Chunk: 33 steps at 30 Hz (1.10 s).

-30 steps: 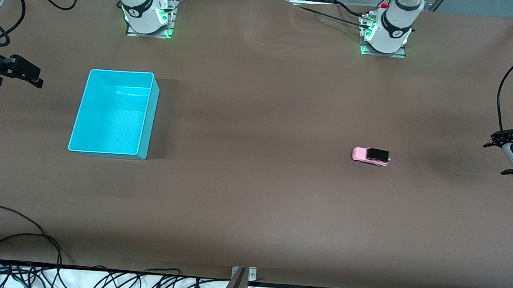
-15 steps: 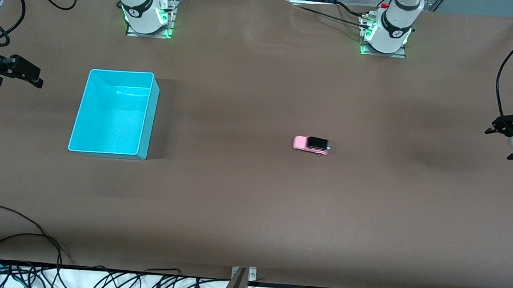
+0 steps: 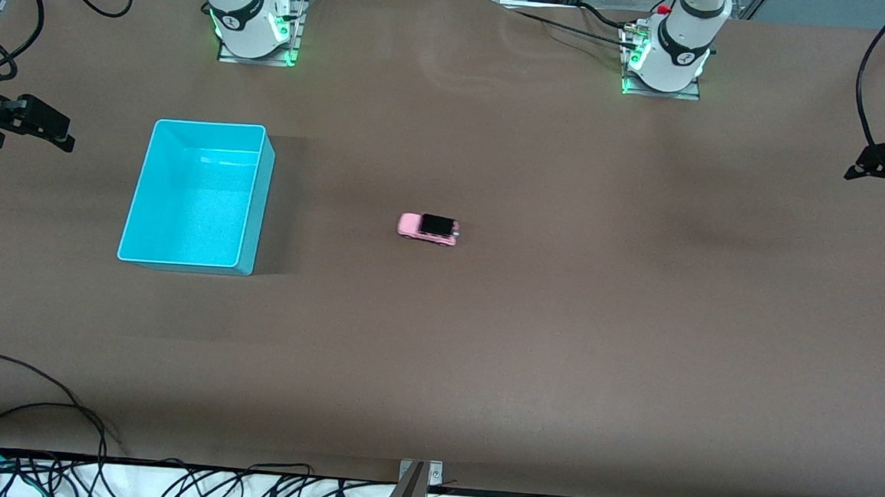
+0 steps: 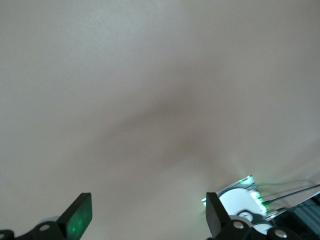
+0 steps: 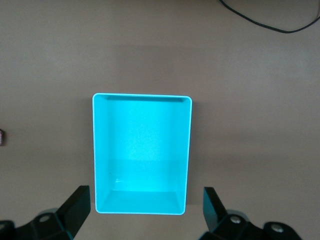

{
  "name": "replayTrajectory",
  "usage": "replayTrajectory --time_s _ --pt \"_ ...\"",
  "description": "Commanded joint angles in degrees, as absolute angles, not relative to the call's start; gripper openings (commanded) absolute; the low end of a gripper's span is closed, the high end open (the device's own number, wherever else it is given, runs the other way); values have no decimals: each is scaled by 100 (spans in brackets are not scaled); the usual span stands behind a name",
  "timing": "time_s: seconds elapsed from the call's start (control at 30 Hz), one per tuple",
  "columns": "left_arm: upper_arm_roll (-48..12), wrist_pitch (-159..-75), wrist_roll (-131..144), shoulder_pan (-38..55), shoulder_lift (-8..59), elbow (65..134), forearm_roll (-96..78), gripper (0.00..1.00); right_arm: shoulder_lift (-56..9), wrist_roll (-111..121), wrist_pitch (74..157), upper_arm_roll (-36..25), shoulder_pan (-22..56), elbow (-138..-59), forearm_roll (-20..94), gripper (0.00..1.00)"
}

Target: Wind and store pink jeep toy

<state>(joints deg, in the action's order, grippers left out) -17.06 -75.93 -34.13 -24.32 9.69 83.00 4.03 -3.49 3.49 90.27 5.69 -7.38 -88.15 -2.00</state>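
Note:
The pink jeep toy (image 3: 428,228), pale pink with a black roof, stands on its wheels on the brown table near the middle, between the turquoise bin (image 3: 196,195) and the left arm's end. No gripper touches it. My left gripper (image 3: 874,163) hangs open and empty at the left arm's end of the table; its wrist view (image 4: 147,210) shows mostly bare table and an arm base at the edge. My right gripper (image 3: 43,128) is open and empty at the right arm's end, beside the bin, which stands in the middle of its wrist view (image 5: 141,152). The bin is empty.
Both arm bases (image 3: 253,18) (image 3: 670,51) stand along the table's edge farthest from the front camera. Black cables (image 3: 33,408) lie at the table's nearest edge toward the right arm's end.
The jeep has rolled by itself across the table from the left arm's end toward the bin. My left gripper has drawn away from it. The right gripper has not moved.

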Motion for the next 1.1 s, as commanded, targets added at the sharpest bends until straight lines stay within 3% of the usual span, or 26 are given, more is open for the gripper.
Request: replayTrajectory --time_s 0.0,0.6,1.07 --pt "-1890 -7453 -2734 -2426 1028 8147 466 100 -299 431 8991 580 -765 -8868 -202 100" --pt "-2109 -7444 -2347 -2426 1037 8121 167 100 -308 475 8956 598 -721 -8859 -220 100" --pt "-2294 -7559 -1855 -2347 844 8209 246 100 -413 1404 8692 1001 -290 -8842 -176 100"
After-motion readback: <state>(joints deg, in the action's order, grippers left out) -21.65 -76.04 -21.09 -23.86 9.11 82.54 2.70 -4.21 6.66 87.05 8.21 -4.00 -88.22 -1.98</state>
